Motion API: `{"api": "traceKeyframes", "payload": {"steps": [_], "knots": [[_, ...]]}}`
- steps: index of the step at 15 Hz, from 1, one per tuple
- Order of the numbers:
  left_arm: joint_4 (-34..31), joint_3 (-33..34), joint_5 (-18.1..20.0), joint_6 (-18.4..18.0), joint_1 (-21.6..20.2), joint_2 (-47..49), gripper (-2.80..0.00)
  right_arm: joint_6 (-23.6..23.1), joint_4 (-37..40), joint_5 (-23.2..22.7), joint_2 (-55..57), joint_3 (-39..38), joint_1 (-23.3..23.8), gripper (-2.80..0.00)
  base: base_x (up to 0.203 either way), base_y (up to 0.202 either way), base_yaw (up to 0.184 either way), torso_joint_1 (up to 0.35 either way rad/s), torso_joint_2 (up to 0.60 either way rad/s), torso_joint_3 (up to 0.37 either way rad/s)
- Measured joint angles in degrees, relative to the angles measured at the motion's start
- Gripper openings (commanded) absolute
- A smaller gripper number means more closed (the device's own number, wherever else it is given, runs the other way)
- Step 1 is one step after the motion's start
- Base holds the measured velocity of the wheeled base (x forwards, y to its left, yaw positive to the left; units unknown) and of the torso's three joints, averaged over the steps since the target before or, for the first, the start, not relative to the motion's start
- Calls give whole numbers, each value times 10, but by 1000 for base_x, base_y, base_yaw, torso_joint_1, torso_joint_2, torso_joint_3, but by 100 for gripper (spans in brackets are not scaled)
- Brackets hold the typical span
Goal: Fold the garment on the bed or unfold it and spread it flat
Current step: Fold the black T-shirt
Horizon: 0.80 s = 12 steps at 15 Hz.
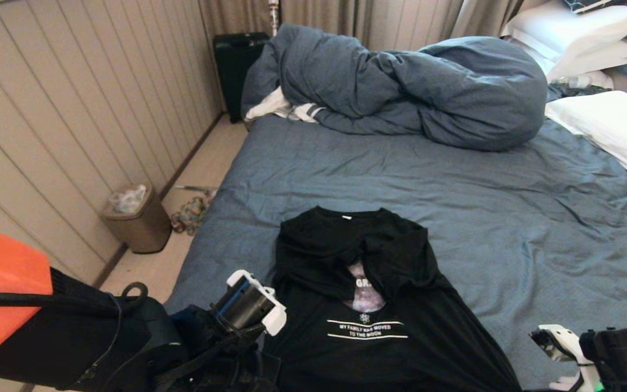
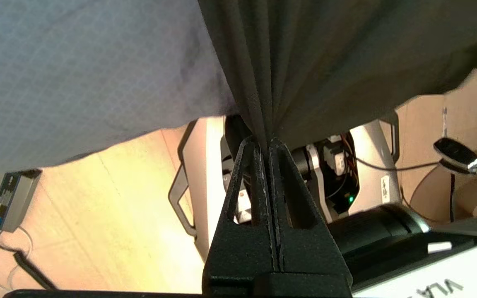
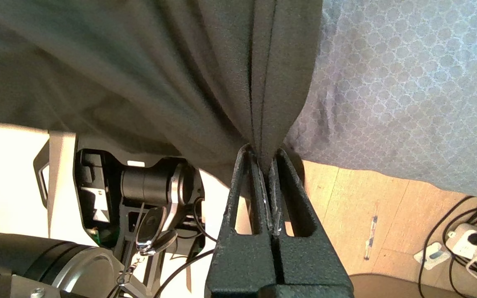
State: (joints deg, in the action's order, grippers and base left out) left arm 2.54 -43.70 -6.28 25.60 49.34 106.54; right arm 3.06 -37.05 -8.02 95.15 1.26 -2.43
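i've got the left gripper (image 2: 268, 145) and right gripper (image 3: 262, 151) both pinched tight on the garment (image 1: 368, 305) hem at the bed (image 1: 455, 179) edge, and uneven pulling could probably bunch the upper half.

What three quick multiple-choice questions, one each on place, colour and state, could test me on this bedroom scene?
1. Where is the duvet?
A. bunched at the bed's far end
B. on the floor
C. over the T-shirt

2. What colour is the T-shirt?
A. white
B. black
C. red

3. How are the two claws?
A. both open
B. one open
C. both shut on the T-shirt

Answers:
1. A: it is heaped beyond the bare sheet, near the pillows.
2. B: black cloth with white lettering.
3. C: the left claw and the right claw each pinch black cloth.
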Motion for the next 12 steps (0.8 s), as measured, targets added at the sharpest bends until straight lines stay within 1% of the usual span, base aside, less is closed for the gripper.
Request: {"api": "traceKeyframes", "payload": {"steps": [3, 5, 7, 9, 12], "knots": [[0, 7, 0, 0, 1, -11, -280, 0, 1, 0, -12, 1, 0, -280, 0, 0, 0, 0, 0, 0], [0, -15, -1, 4, -3, -15, -280, 2, 5, 0, -13, 30, 1, -280, 0, 0, 0, 0, 0, 0], [-3, -46, 0, 4, -17, -16, -280, 4, 12, 0, -10, 69, 2, -280, 0, 0, 0, 0, 0, 0], [-11, -82, 0, -3, -37, -16, -280, 5, 48, 0, -9, 118, 3, -280, 0, 0, 0, 0, 0, 0], [-32, -128, 4, -14, -69, -10, -280, 14, 124, 0, -9, 203, 3, -280, 0, 0, 0, 0, 0, 0]]}}
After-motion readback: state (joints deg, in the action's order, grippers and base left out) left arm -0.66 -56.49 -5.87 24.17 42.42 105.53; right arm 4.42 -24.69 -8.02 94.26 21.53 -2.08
